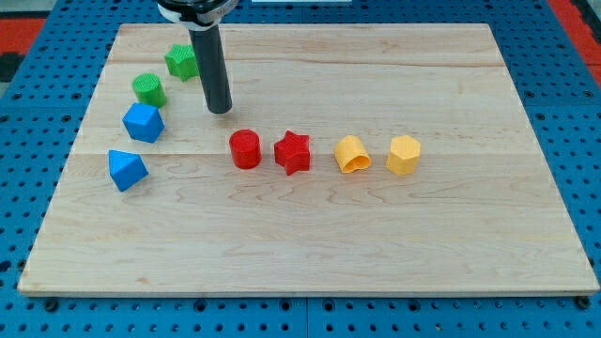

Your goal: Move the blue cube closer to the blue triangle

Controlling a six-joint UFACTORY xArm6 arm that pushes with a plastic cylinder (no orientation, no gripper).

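blue cube (143, 122), blue triangle (126, 170), my tip (220, 111)

A single camera looks down at a steep angle from the near edge, framing the whole wooden table (310, 253) at close range.

My tip (220, 110) rests right of the blue cube (143, 122), beyond and right of the blue triangle (126, 170).
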